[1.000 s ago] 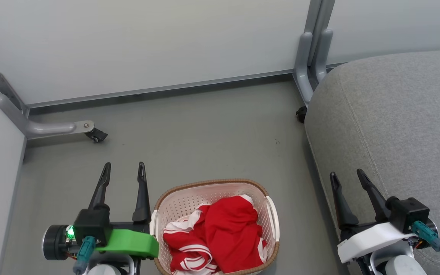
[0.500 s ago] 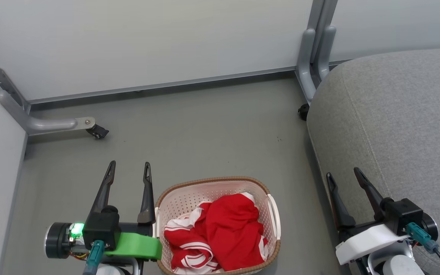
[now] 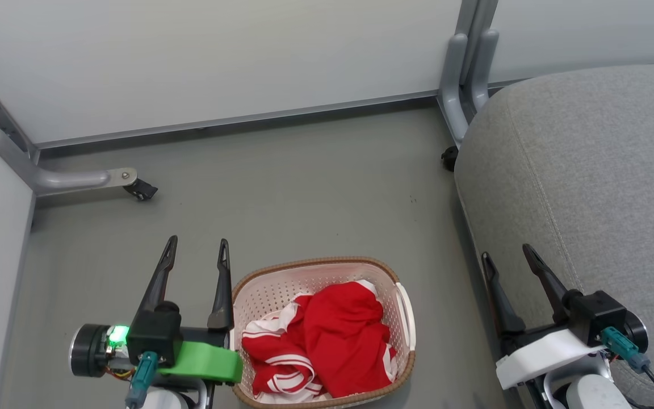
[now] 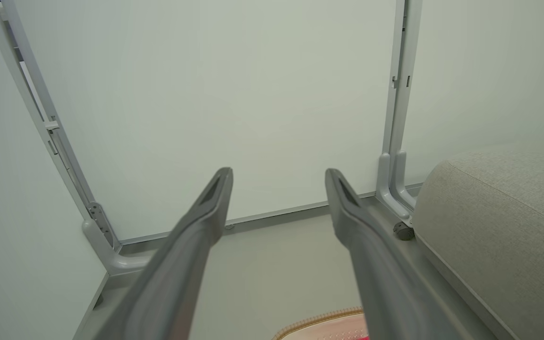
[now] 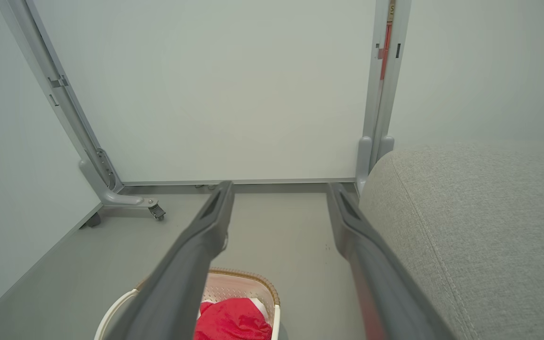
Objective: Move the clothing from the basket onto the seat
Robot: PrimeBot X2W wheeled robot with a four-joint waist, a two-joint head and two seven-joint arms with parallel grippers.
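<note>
Fingers (image 3: 223, 284) parted; clothing (image 3: 338, 341) in basket (image 3: 276, 287); seat (image 3: 588, 170) beside.

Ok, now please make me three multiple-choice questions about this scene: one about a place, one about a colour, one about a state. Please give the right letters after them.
1. Where does the basket stand?
A. on a table
B. on the floor, at the left of the seat
C. on the seat

2. What colour is the clothing in it?
A. red with white stripes
B. blue
C. black

3. How is the left gripper?
A. shut on the clothing
B. shut, empty
C. open, empty

Answers:
1 B: the head view shows it on the grey floor, beside the seat's edge.
2 A: red cloth with white bands lies in it.
3 C: its fingers stand apart with nothing between them.
</note>
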